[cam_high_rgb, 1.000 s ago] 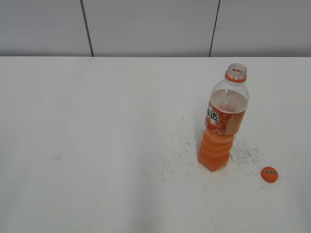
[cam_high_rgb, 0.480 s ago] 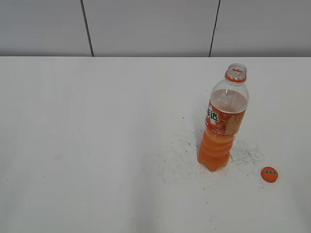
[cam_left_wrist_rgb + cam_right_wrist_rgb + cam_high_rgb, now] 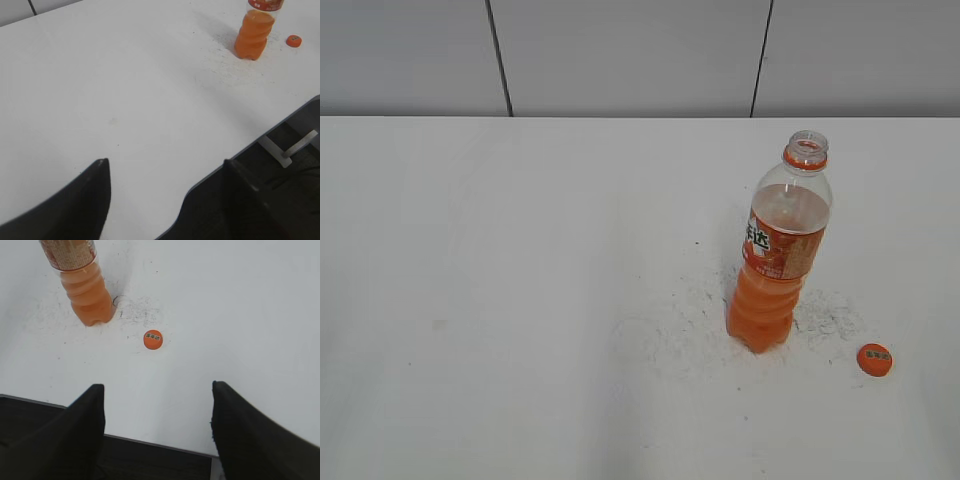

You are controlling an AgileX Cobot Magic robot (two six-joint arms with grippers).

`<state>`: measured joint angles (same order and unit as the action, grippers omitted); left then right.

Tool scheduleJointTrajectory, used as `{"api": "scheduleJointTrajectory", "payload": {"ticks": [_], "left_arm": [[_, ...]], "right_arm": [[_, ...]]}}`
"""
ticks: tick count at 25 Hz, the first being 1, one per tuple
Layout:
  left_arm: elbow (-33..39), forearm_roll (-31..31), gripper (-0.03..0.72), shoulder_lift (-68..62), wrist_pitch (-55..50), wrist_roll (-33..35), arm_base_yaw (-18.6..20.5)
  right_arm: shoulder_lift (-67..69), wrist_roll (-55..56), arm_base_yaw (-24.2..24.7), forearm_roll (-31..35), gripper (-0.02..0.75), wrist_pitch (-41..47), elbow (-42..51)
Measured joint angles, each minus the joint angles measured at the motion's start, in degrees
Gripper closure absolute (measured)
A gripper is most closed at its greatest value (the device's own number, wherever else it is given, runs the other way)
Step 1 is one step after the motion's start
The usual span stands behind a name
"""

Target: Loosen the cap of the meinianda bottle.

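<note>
The meinianda bottle (image 3: 778,255) stands upright on the white table (image 3: 520,300), its neck open, with the orange neck ring at the top. It also shows in the left wrist view (image 3: 255,30) and the right wrist view (image 3: 82,285). The orange cap (image 3: 874,359) lies flat on the table to the bottle's right, apart from it; it shows in the left wrist view (image 3: 294,41) and the right wrist view (image 3: 153,339) too. My left gripper (image 3: 165,165) is open and empty over the table's near edge. My right gripper (image 3: 157,390) is open and empty, back from the cap. Neither gripper appears in the exterior view.
Grey scuff marks (image 3: 690,325) cover the table round the bottle's base. The table's front edge (image 3: 150,442) runs under the right gripper, with dark floor below. A grey panelled wall (image 3: 620,55) stands behind the table.
</note>
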<state>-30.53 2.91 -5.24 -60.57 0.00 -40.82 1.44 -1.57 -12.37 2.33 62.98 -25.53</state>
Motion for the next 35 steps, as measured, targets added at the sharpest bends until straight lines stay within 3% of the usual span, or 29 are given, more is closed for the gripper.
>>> {"api": "scheduleJointTrajectory", "payload": {"ticks": [4, 12, 19, 26, 35], "left_arm": [[0.00, 0.00, 0.176, 0.06, 0.05, 0.00, 2.56], [0.00, 0.05, 0.182, 0.17, 0.11, 0.00, 16.06], [0.00, 0.22, 0.182, 0.17, 0.11, 0.00, 26.56], [0.00, 0.28, 0.182, 4.07, 0.18, 0.00, 32.40], [0.00, 0.37, 0.182, 5.53, 0.18, 0.00, 37.40]], "right_arm": [[0.00, 0.00, 0.00, 0.00, 0.245, 0.00, 0.00], [-0.27, 0.00, 0.82, 0.00, 0.245, -0.06, 0.00], [-1.80, 0.00, 8.50, 1.55, 0.245, -0.06, 0.00], [-1.80, -0.02, 12.59, 3.88, 0.245, -0.11, 0.00], [-1.80, -0.02, 12.59, 4.25, 0.245, -0.11, 0.00]]}}
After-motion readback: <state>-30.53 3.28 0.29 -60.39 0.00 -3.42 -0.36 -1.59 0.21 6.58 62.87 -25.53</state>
